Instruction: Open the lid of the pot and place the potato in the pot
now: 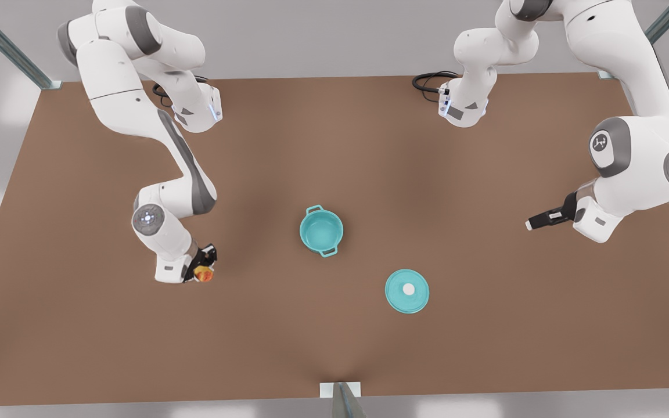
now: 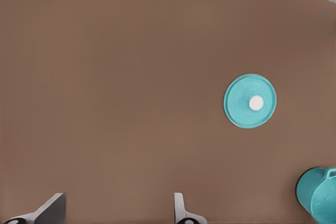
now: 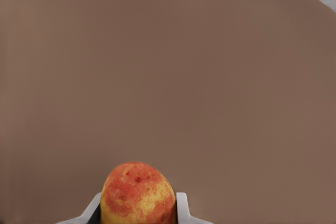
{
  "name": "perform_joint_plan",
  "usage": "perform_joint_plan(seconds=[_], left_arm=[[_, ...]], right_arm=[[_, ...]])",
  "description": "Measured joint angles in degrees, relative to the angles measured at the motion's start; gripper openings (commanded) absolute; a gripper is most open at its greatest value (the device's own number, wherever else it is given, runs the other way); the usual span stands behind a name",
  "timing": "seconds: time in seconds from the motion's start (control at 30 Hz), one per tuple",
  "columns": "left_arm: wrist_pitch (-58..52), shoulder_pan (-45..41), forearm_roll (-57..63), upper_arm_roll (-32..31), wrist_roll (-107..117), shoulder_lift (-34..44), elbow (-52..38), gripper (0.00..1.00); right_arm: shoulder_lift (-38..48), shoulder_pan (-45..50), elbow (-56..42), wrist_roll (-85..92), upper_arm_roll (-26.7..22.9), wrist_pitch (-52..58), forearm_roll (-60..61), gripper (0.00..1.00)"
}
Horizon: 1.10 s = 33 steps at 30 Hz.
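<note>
Cut off at picture edges
The pot (image 2: 318, 194) and left claw (image 2: 118, 214) run off the left wrist view; the potato (image 3: 137, 193) is clipped in the right wrist view.

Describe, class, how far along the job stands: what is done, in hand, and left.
Done: the pot lid lies on the table beside the open pot. In hand: the right claw grips the potato. The left claw waits, open. Left: putting the potato into the pot.

bare table (image 1: 288, 145) around uncovered pot (image 1: 321, 230)
</note>
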<state>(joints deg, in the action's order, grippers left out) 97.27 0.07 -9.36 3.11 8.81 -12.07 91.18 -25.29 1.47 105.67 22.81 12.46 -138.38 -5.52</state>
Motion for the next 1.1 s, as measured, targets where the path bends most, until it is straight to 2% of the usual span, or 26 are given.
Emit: perform_joint_plan(seconds=[0.17,0.27,0.63,1.07,1.1], left_arm=[[0.0,-0.1,-0.1,0.0,-3.0,0.1,0.0,1.0],[0.0,-0.1,-0.1,-0.1,-4.3,0.1,0.0,1.0],[0.0,-0.2,-0.2,-0.1,-7.2,0.0,0.0,1.0],[-0.8,-0.4,-0.2,-0.3,-8.6,-0.2,0.1,1.0],[-0.8,-0.4,-0.2,-0.3,-8.7,-0.2,0.1,1.0]], right_arm=[[1.2,0.3,-3.3,-2.6,8.5,4.6,0.2,0.53],[1.0,4.2,-5.1,-5.4,10.0,6.4,0.2,0.53],[-4.6,20.9,-11.9,-21.4,10.3,8.5,-0.1,0.53],[-12.3,21.9,-11.9,-35.0,7.0,5.5,-1.4,0.56],[-12.4,21.9,-11.9,-35.8,7.0,5.1,-1.5,0.78]])
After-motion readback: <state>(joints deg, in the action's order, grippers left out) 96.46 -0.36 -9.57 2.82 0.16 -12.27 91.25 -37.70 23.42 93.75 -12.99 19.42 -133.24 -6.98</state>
